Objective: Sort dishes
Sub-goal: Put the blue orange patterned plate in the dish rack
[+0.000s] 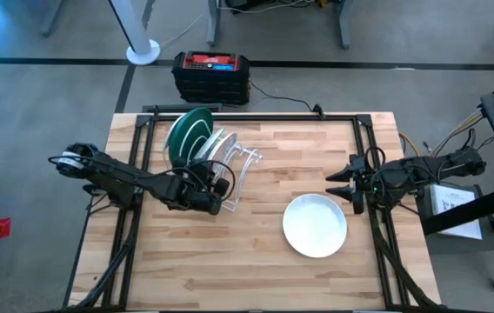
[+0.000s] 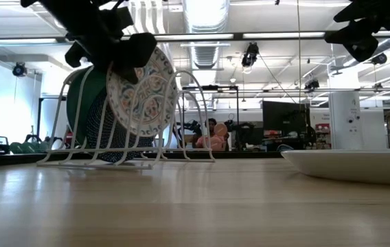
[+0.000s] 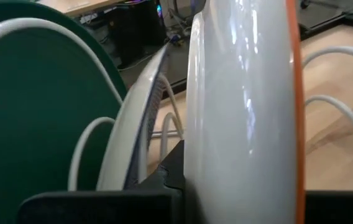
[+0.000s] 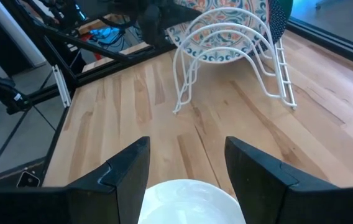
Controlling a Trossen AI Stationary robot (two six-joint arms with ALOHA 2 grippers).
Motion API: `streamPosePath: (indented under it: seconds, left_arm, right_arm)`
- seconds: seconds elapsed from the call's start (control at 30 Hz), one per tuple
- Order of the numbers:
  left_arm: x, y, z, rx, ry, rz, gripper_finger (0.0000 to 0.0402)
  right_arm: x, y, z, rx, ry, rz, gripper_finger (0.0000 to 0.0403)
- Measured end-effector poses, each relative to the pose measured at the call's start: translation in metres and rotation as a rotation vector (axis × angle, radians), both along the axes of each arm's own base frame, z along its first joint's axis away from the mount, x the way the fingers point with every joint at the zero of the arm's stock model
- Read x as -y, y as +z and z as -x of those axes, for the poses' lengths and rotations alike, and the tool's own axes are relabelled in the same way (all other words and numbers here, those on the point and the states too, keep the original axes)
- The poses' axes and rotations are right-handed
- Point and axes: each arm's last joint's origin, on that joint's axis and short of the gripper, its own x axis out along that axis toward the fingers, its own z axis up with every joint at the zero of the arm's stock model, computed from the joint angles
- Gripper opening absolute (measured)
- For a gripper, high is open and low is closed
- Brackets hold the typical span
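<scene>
We are working at the white wire rack (image 1: pixel 230 169) with our left gripper (image 1: pixel 215 189), which is clamped shut on the rim of the floral plate (image 2: pixel 142 89). In the low view that plate is standing nearly upright among the wire loops, tilted a little, with the green plate (image 2: pixel 85 92) and a dark teal plate (image 2: pixel 109 130) racked behind it. The left wrist view is showing the floral plate's white back (image 3: pixel 238 106) pinched at our fingers, with another plate edge (image 3: pixel 140 118) just beside it and the green plate beyond.

To do this step well, we are judging that the plate should settle fully between 2 wires before we let go: we cannot tell from these views whether its lower edge is already resting on the rack's base. We are keeping the plate parallel to its neighbour so the rims do not knock, and we would open only once the weight is on the wires, then draw straight back without dragging the rim.

Our right gripper (image 4: pixel 186 171) is hovering with its fingers part open, holding nothing, just above the edge of the white plate (image 1: pixel 315 225), which is lying flat on the table (image 1: pixel 230 261) well apart from the rack. That plate looks like the next 1 to rack.
</scene>
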Motion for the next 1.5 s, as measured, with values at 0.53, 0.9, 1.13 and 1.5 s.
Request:
streamPosePath:
  seconds: [0.53, 0.9, 1.13, 1.5]
  left_arm:
    - [0.003, -0.03, 0.01, 0.079, 0.008, 0.031, 0.0024]
    - [0.003, -0.046, 0.015, 0.112, 0.002, 0.044, 0.0024]
    - [0.003, -0.046, 0.014, 0.117, 0.002, 0.045, 0.0024]
    - [0.004, -0.056, 0.008, 0.093, 0.004, 0.04, 0.0024]
  right_arm:
    - [-0.001, 0.002, -0.003, 0.024, 0.0, -0.007, 0.0199]
    - [-0.002, 0.002, -0.005, 0.02, 0.0, -0.006, 0.0199]
    - [-0.002, 0.002, -0.005, 0.021, 0.0, -0.006, 0.0199]
    - [-0.002, 0.002, -0.005, 0.02, 0.001, -0.006, 0.0199]
